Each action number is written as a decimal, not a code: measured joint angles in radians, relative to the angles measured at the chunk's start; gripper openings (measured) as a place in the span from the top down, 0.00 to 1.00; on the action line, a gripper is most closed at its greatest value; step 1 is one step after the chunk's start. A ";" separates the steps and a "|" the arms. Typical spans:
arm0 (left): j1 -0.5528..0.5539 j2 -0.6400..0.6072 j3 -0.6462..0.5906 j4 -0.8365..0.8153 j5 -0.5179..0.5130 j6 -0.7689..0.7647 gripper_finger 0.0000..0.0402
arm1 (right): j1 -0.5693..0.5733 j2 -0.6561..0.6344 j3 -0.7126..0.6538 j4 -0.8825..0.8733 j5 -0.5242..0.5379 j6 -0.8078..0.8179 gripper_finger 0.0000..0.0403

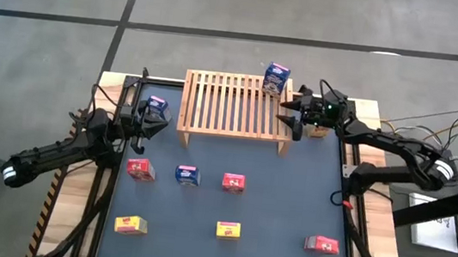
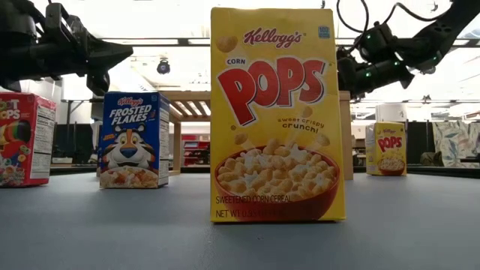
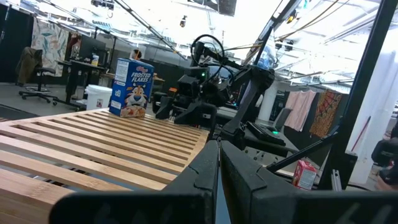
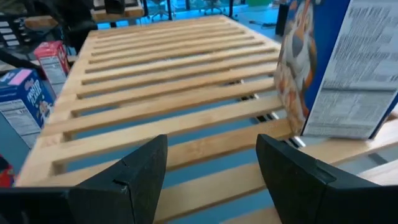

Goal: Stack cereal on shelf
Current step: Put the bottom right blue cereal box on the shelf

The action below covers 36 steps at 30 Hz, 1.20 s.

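Note:
The wooden slatted shelf [image 1: 236, 105] stands at the table's far middle. One blue cereal box [image 1: 276, 79] stands upright on the slats at its far right corner, also seen in the right wrist view [image 4: 329, 68]. My right gripper [image 1: 291, 118] hovers open at the shelf's right edge, just near of that box, with nothing between its fingers [image 4: 211, 168]. My left gripper [image 1: 147, 124] waits shut left of the shelf, beside another blue box [image 1: 157, 103] on the table. Red [image 1: 140, 168], blue [image 1: 187, 175] and red [image 1: 234, 182] boxes stand in a row on the mat.
Nearer the front edge stand a yellow box [image 1: 131, 225], another yellow one [image 1: 229, 229] and a red one [image 1: 321, 244]. A small yellow box [image 2: 388, 148] stands right of the shelf, under my right arm. Most of the shelf's slats [image 4: 168, 81] are bare.

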<state>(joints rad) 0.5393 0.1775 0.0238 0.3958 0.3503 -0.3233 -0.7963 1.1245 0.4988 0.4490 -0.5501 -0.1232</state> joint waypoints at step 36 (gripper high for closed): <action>0.000 0.000 0.000 0.000 0.000 0.000 1.00 | 0.000 0.021 0.019 0.002 0.131 -0.032 0.42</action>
<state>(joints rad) 0.5394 0.1775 0.0242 0.3958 0.3502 -0.3237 -0.7967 1.1458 0.5175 0.4507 -0.4194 -0.1548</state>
